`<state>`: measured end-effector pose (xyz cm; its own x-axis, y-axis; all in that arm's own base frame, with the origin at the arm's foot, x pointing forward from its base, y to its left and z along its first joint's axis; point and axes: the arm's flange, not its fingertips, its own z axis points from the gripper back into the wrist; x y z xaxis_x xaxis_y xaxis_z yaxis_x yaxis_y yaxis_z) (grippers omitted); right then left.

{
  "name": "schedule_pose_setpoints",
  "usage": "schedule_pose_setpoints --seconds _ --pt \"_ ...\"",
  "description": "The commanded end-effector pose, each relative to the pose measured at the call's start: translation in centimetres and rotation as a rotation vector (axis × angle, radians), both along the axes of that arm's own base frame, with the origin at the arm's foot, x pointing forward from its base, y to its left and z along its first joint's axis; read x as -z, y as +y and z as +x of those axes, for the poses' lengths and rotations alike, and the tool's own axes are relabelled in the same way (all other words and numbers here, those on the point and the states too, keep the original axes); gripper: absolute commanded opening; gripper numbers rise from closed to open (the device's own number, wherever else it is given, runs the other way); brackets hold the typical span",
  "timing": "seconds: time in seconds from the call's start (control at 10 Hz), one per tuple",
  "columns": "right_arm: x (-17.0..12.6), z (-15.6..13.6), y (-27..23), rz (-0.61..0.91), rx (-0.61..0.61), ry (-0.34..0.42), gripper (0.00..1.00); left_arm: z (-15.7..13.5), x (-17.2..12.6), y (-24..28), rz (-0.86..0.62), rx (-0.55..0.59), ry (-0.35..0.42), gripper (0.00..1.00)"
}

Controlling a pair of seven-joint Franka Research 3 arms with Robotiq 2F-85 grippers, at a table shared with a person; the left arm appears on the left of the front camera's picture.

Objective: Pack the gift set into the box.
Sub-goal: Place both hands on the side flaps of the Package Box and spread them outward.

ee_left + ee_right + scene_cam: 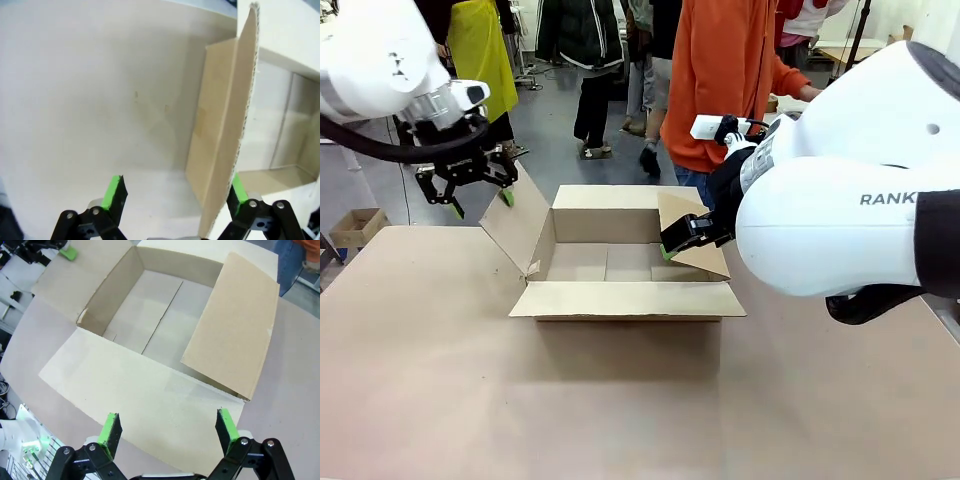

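Cardboard box [625,300] near the table's [440,380] far edge, left gripper [482,203] and right gripper [167,422] at its side flaps [515,225], fingers apart, apparently to hold it open

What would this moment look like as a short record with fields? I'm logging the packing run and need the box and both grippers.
box: brown carton, flaps open, bare floor visible inside
left flap: raised, tilted outward
right flap: leaning in over the opening
left gripper: open, left flap's edge between its fingers
right gripper: open, by the right flap
person: orange top, at the far side
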<state>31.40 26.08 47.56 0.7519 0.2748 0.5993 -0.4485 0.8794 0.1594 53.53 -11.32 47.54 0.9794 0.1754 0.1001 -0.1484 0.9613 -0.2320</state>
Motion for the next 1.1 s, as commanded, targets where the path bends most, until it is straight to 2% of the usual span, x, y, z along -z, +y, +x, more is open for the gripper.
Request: schedule_pose_setpoints --seconds 0.0,0.3,0.5,0.6,0.8,1.0 --pt "0.0 0.2 0.1 0.003 -0.002 -0.018 1.00 -0.3 1.9 2.6 -0.105 0.057 0.018 1.00" --pt "0.0 0.2 0.1 0.003 -0.002 -0.018 1.00 0.5 4.3 6.1 -0.175 0.058 0.015 1.00" --pt "0.0 0.2 0.1 0.003 -0.002 -0.018 1.00 0.8 5.9 7.7 -0.346 0.122 0.062 1.00" --pt "0.0 0.2 0.1 0.003 -0.002 -0.018 1.00 0.7 4.5 6.4 -0.171 0.055 0.029 1.00" --pt "0.1 0.6 0.9 -0.027 -0.045 0.007 1.00 0.7 4.5 6.4 -0.171 0.055 0.029 1.00" --pt "-1.8 5.3 4.9 -0.188 0.010 0.134 1.00 0.7 4.5 6.4 -0.171 0.055 0.029 1.00"
